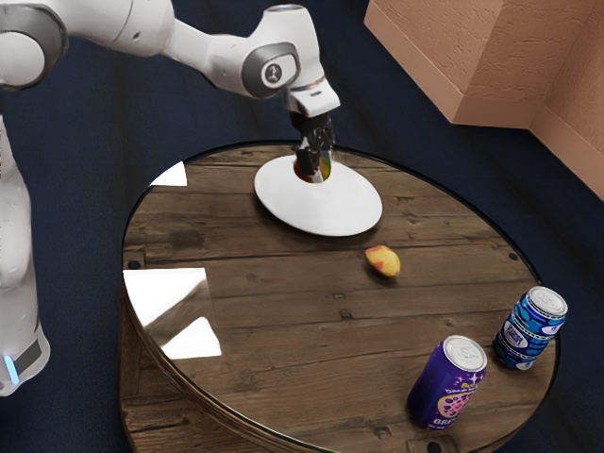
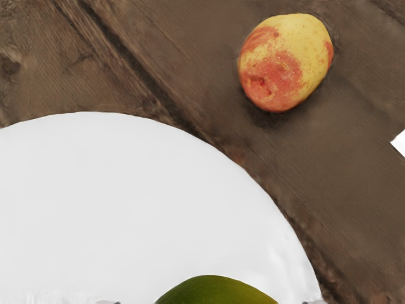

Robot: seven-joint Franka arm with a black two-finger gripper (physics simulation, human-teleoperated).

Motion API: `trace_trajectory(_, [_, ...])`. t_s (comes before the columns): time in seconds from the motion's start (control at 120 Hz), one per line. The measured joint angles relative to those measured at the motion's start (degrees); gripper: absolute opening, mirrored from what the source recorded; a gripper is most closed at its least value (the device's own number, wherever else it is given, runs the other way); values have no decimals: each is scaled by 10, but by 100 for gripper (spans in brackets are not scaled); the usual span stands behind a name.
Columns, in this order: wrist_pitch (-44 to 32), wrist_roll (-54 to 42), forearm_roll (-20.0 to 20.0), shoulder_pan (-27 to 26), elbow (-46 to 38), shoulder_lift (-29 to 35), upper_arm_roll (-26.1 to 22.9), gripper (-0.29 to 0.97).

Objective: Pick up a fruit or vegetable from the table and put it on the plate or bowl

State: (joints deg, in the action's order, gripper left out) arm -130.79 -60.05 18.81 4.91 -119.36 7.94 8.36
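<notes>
In the upper middle of the exterior view, the black gripper (image 1: 314, 162) stood upright over the upper-left part of the white plate (image 1: 342, 213). Its fingers stood wide apart and pressed from two sides on a green-and-red fruit (image 1: 315, 171). The fruit hung low over the plate's surface, just inside the rim; whether it touched the plate could not be told. In the wrist view the fruit's green top (image 2: 215, 291) showed under the hand against the plate (image 2: 126, 209), most of which lay bare.

The plate sat toward the upper edge of the round wooden table (image 1: 283, 311). A yellow-and-red fruit (image 1: 382, 260) lay apart from the plate, lower right of it, on open wood; the wrist view showed it (image 2: 285, 61) clear of the plate's rim. A purple can (image 1: 446, 382) and a blue can (image 1: 529, 327) stood near each other by the table's lower-right edge, well apart from the plate. The middle and lower left of the tabletop lay open. A tan block (image 1: 472, 57) filled the upper right corner, beyond the table.
</notes>
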Motion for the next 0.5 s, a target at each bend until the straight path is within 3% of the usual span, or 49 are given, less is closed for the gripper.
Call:
trace_trajectory(0.217, [0, -9, 7, 40, 67, -81, 2, 30])
trace_trajectory(0.375, [0, -18, 32, 44, 76, -83, 6, 56])
trace_trajectory(0.458, [-22, 5, 112, 48, 121, -69, 3, 61])
trace_trajectory(0.5, [-27, 83, 88, 45, 157, -65, 2, 63])
